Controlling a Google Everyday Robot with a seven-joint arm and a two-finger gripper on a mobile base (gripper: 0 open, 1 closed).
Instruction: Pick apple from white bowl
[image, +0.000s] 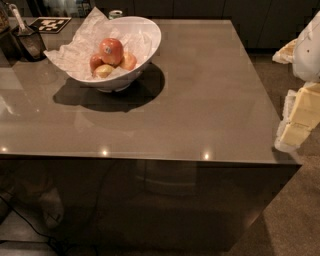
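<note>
Glossy brown stone or laminate all over a broad square desk (200, 100), with its dark front panel nearest and three small glints of light along the near edge. Low on the left, by the floor, a thin black cable (30, 225).

Off the right edge of the desk, level with its nearer half, a pale yellow and white gripper (298, 120), well apart from everything on the desk. Open or closed: open.

Farther back on the left half, a large glossy white bowl (150, 40) with a slanted rim, standing on the desk over a dark oval shadow (125, 95). Lined with crumpled white paper (75, 50) spilling over the left side.

Inside it, on top of the pile, a large round red-orange apple (111, 51) with a small pale sticker facing up. Touching it from below, two smaller red apples (96, 61), one on each side, and in front a small yellowish fruit (103, 71).

Beyond the bowl, at the far edge, a small green-topped can (115, 14). To its left, lying flat, a black-and-white marker card (50, 24).
</note>
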